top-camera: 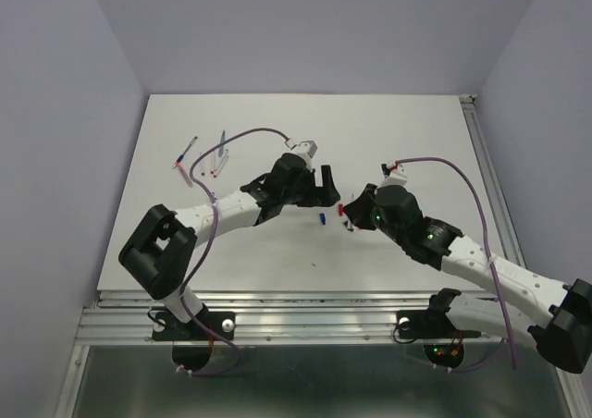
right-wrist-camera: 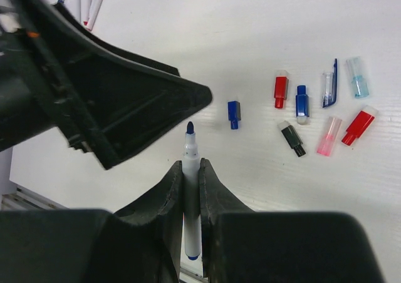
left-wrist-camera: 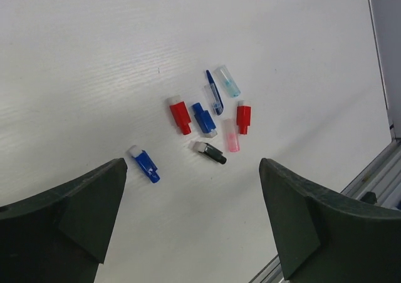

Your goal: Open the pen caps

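White table [top-camera: 398, 131] under lilac walls [top-camera: 305, 30] carries our work. Our right gripper [right-wrist-camera: 192, 173] clamps the barrel of a bare blue-tipped pen [right-wrist-camera: 190, 142], anchoring it. Our left gripper [left-wrist-camera: 191, 176] hangs wide open and empty above the pen caps [left-wrist-camera: 203, 118], short red, blue, pink and clear tubes clustered mid-table. We think the far pens [top-camera: 222, 148] are uncapped, but they show too small.

Bright, even light fr above, soft shadows, wrist cams' foreground blurry

Flat white rectangular tabletop [top-camera: 277, 256] beneath the left gripper [top-camera: 329, 188]; 3 plain pale lilac walls [top-camera: 305, 30] ahead and beside it; ribbed silver metal rail [top-camera: 277, 313] behind.
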Tool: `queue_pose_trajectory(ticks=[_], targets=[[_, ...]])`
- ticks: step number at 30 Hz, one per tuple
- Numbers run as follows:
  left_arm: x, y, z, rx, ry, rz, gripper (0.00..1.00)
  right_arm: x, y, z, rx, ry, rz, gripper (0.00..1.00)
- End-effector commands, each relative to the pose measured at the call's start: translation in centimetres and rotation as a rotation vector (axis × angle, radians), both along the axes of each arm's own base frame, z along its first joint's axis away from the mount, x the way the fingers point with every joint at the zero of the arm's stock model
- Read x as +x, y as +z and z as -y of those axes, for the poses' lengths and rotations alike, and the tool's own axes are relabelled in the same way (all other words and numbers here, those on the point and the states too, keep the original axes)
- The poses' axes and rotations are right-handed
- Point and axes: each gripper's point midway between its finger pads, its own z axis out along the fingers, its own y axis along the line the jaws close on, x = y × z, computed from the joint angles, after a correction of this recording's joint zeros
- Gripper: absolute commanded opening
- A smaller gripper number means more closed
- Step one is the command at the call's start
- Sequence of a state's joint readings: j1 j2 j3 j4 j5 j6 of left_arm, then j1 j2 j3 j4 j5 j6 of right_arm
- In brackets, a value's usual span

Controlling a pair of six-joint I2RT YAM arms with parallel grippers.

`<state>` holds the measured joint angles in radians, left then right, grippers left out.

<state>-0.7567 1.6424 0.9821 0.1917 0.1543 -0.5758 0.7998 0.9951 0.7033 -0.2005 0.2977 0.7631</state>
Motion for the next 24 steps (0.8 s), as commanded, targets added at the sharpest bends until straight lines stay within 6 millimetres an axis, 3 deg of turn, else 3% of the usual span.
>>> queue_pose_trajectory(ticks=[1,2,3,6,7,8,10,12,13,15,16,19,20,21,24], targets=[[2.1,5.5,-2.8,0.025,0.107,0.146,0.99,0.4,0.7,0.1,0.013,-0.019,0.033,0.06],[2.1,6.8,-3.6,0.012,0.128,0.164,0.99,0.6,0.9,-0.1,0.016,-0.012,0.040,0.06],[3.4,7.0,-5.9,0.049,0.229,0.188,0.99,0.7,0.9,-0.3,0.019,-0.008,0.041,0.06],[3.7,7.9,-10.4,0.093,0.399,0.180,0.99,1.2,1.0,-1.2,0.027,0.011,0.050,0.07],[4.0,8.4,-13.3,0.122,0.504,0.182,0.99,1.5,1.7,-2.0,0.045,0.028,0.067,0.07],[4.0,8.5,-14.7,0.130,0.554,0.178,0.99,1.8,1.7,-2.5,0.051,0.040,0.068,0.07],[3.7,8.2,-17.9,0.167,0.679,0.159,0.99,2.5,0.8,-3.9,0.040,0.067,0.048,0.07],[3.2,9.1,-20.2,0.151,0.780,0.160,0.99,3.3,2.1,-6.0,0.074,0.118,0.069,0.07],[2.6,9.0,-21.8,0.181,0.837,0.161,0.99,4.2,1.9,-7.6,0.072,0.147,0.061,0.08],[1.7,8.6,-23.8,0.217,0.931,0.145,0.99,5.2,1.3,-9.4,0.078,0.168,0.038,0.09],[1.4,8.8,-24.5,0.219,0.959,0.150,0.99,6.3,1.2,-11.3,0.085,0.200,0.035,0.09],[0.6,8.4,-25.7,0.267,0.985,0.154,0.99,7.9,0.2,-14.4,0.093,0.249,-0.003,0.09],[0.4,8.4,-25.9,0.270,0.985,0.152,0.99,8.3,-2.9,-15.7,0.068,0.264,-0.071,0.10],[0.2,8.2,-26.0,0.277,0.987,0.150,0.99,9.5,-1.5,-17.2,0.098,0.274,-0.052,0.10],[-0.3,7.5,-26.8,0.281,1.020,0.144,0.99,11.5,-4.0,-20.0,0.107,0.261,-0.102,0.10]])
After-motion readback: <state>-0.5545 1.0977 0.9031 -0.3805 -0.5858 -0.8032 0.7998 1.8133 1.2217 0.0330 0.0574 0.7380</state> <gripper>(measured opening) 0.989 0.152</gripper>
